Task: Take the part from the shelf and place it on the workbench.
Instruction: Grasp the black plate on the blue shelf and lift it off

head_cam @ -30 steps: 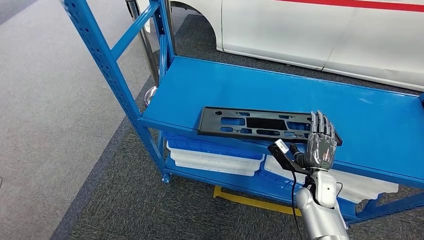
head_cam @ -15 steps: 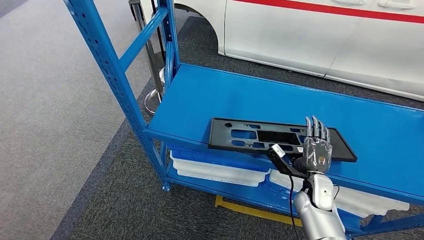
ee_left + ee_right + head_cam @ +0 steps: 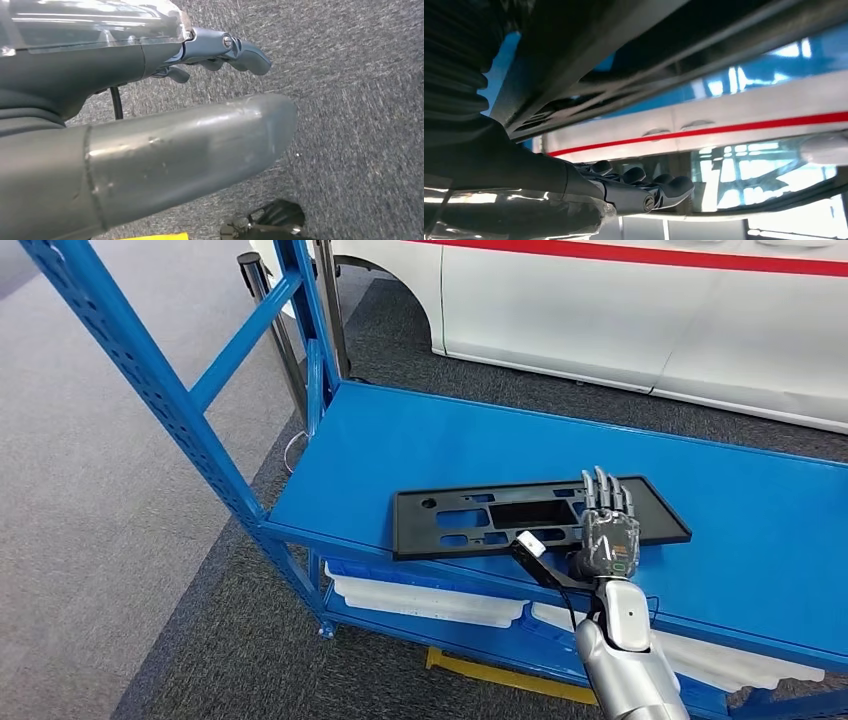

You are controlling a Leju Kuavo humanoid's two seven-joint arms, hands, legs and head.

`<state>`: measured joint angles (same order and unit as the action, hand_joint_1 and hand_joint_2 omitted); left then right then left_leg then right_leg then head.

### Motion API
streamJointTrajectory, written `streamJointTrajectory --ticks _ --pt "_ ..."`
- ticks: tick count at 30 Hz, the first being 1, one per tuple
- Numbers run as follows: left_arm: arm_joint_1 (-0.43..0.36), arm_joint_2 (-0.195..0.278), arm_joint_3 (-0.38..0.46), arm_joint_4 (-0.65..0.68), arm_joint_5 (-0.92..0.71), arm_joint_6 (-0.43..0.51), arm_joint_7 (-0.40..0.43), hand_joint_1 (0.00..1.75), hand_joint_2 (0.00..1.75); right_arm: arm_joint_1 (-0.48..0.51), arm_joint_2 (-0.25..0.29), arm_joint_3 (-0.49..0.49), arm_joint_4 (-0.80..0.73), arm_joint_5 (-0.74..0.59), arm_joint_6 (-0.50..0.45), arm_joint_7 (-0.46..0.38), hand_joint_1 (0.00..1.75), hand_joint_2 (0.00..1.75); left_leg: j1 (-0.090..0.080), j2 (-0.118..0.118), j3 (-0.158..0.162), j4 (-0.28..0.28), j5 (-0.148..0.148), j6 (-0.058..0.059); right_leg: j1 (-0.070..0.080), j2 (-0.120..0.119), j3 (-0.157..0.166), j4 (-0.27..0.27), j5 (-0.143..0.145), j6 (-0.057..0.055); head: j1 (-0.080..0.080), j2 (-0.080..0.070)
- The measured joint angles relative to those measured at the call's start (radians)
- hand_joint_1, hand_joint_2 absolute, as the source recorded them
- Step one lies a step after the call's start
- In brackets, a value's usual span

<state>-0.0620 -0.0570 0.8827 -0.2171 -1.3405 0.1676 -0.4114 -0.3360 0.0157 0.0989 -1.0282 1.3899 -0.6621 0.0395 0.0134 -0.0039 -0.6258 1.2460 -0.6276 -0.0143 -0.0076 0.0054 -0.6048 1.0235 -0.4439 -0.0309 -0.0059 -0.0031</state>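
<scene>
I am reaching my right hand [image 3: 607, 536] over the near edge of the blue shelf [image 3: 420, 440] and toward the black part [image 3: 470, 520], a long flat panel with cut-outs lying on the top level. My fingers [image 3: 603, 492] are held straight above the panel's top face toward its right end, and my thumb looks to be going underneath the near edge, which is overhanging the shelf lip just there. In my right wrist view a dark slab is sitting between thumb and fingers, so I judge that I am about to pinch the part. My left hand [image 3: 150, 125] is hanging down beside me over the grey carpet, fingers loosely apart and holding nothing.

The step in hand, as I read it, is the pickup: the part is resting on the shelf, not yet lifted. The rest of the panel is stretching away to the left of my right hand, so I am about to grip far off its middle. The next move calls for a firm squeeze and a level, slow lift, since the long free end is likely to sag or twist. I am not seeing the worktop here, so turning toward it comes afterwards.
</scene>
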Motion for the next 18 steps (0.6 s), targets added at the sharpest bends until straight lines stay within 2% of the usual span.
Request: streamJointTrajectory --ticks 1,2,3,4,5,6,7,8,10,12,15,16,17,18 --pt "0.001 0.0 0.0 0.0 -0.003 0.0 -0.002 0.0 0.0 -0.003 0.004 0.014 0.009 0.008 0.009 0.002 1.75 1.75 0.0 0.0 -0.024 0.034 -0.005 0.0 0.002 0.001 0.002 0.0 -0.002 -0.002 0.0 0.0" --pt "0.002 0.0 0.0 0.0 -0.005 0.001 -0.004 0.0 0.0 -0.006 0.008 0.026 0.017 0.015 0.017 0.003 1.75 1.75 0.0 0.0 -0.032 0.034 0.008 0.001 0.004 0.003 0.004 0.001 -0.004 -0.002 0.0 0.0" --pt "0.002 0.0 0.0 0.0 -0.007 0.001 -0.005 0.0 0.0 -0.009 0.011 0.037 0.025 0.02 0.022 0.006 1.75 1.75 -0.001 0.0 -0.021 -0.005 0.042 0.004 0.005 0.005 0.009 0.001 -0.006 -0.002 0.0 0.0" --pt "0.002 0.0 0.0 0.0 -0.009 0.002 -0.006 0.0 0.0 -0.011 0.014 0.047 0.032 0.023 0.024 0.008 1.75 1.75 -0.002 0.0 0.004 -0.073 0.088 0.01 0.007 0.007 0.014 0.001 -0.009 -0.002 0.0 0.0" --pt "0.001 0.0 -0.001 0.0 -0.01 0.003 -0.006 0.0 0.0 -0.013 0.016 0.054 0.038 0.024 0.024 0.011 1.75 1.75 -0.004 0.0 0.028 -0.138 0.121 0.016 0.009 0.007 0.018 0.002 -0.011 0.0 0.0 0.0" --pt "0.0 0.0 -0.001 0.0 -0.01 0.005 -0.006 0.0 0.0 -0.014 0.018 0.06 0.044 0.026 0.024 0.012 1.75 1.75 -0.007 0.0 0.047 -0.192 0.138 0.022 0.01 0.007 0.02 0.002 -0.013 0.003 0.0 0.0" --pt "-0.001 0.001 -0.001 0.0 -0.01 0.007 -0.006 0.0 0.0 -0.014 0.02 0.066 0.05 0.026 0.023 0.013 1.75 1.75 -0.011 0.0 0.058 -0.223 0.149 0.028 0.011 0.008 0.02 0.002 -0.014 0.007 0.0 0.0" --pt "0.0 0.001 -0.001 0.0 -0.01 0.008 -0.006 0.0 0.0 -0.015 0.022 0.07 0.055 0.026 0.022 0.013 1.74 1.75 -0.013 -0.001 0.059 -0.23 0.146 0.032 0.011 0.008 0.019 0.002 -0.014 0.012 0.0 0.0" --pt "0.002 0.0 -0.001 0.0 -0.011 0.011 -0.006 0.0 0.0 -0.016 0.023 0.077 0.061 0.026 0.02 0.013 1.73 1.75 -0.01 0.0 0.065 -0.242 0.164 0.04 0.012 0.01 0.019 0.0 -0.015 0.024 0.0 0.0" --pt "0.002 -0.003 -0.001 0.0 -0.011 0.012 -0.006 0.0 0.0 -0.016 0.023 0.081 0.066 0.025 0.019 0.013 1.72 1.75 -0.003 0.002 0.071 -0.258 0.175 0.049 0.013 0.008 0.005 0.033 -0.043 0.035 0.001 0.0" --pt "0.003 -0.005 -0.001 0.0 -0.011 0.012 -0.006 0.0 0.0 -0.014 0.023 0.084 0.074 0.022 0.015 0.013 1.72 1.75 -0.001 0.003 0.071 -0.263 0.179 0.054 0.003 0.005 -0.078 0.206 -0.13 0.05 0.001 0.0" --pt "0.004 -0.005 -0.001 0.0 -0.011 0.012 -0.006 0.0 0.0 -0.013 0.023 0.085 0.076 0.021 0.014 0.012 1.71 1.75 -0.002 0.003 0.071 -0.262 0.178 0.054 -0.001 0.004 -0.102 0.253 -0.141 0.054 0.001 0.0" --pt "0.004 -0.005 -0.001 0.0 -0.011 0.012 -0.006 0.0 0.0 -0.012 0.023 0.086 0.078 0.02 0.013 0.012 1.7 1.75 -0.001 0.002 0.071 -0.26 0.176 0.053 -0.004 0.003 -0.108 0.263 -0.132 0.057 0.001 0.0" --pt "0.005 -0.006 -0.001 0.0 -0.012 0.011 -0.006 0.0 0.0 -0.012 0.023 0.086 0.079 0.019 0.012 0.012 1.69 1.75 -0.001 0.002 0.073 -0.258 0.174 0.052 -0.007 0.002 -0.096 0.235 -0.105 0.059 0.001 0.0"
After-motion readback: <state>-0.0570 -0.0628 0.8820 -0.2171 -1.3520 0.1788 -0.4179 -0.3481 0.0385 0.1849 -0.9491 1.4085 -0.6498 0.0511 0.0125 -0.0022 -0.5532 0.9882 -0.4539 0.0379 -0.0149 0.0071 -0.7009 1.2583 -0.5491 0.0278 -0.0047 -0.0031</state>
